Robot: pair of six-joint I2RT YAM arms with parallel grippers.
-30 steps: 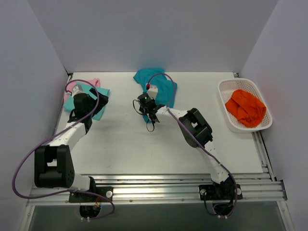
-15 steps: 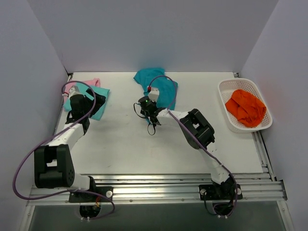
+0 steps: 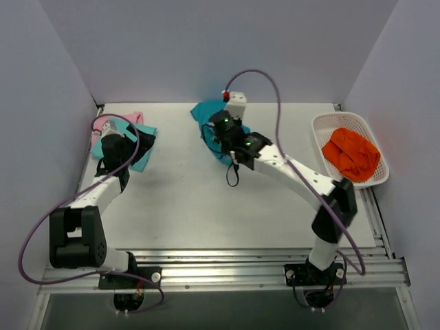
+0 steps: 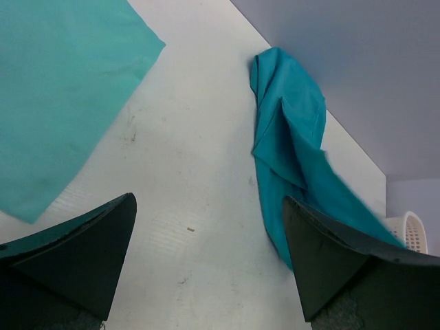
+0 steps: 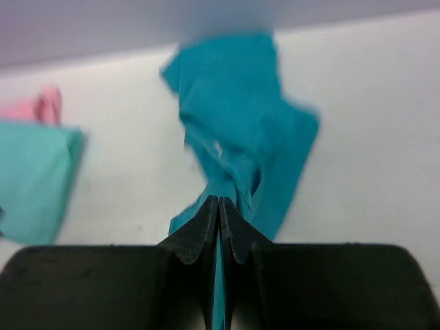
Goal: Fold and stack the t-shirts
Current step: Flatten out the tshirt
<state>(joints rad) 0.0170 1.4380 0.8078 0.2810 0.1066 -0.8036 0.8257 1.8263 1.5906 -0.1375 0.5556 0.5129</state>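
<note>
Table (image 3: pixel 179 206): teal t-shirt (image 3: pixel 203 112) near far edge

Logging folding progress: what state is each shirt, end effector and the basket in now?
left end effector: open, empty.
right end effector: shut on teal shirt.
teal shirt: bunched, unfolded, pinched.
aqua shirt: folded flat, on pink shirt.
pink shirt: mostly covered.
basket: holds crumpled orange cloth.
</note>
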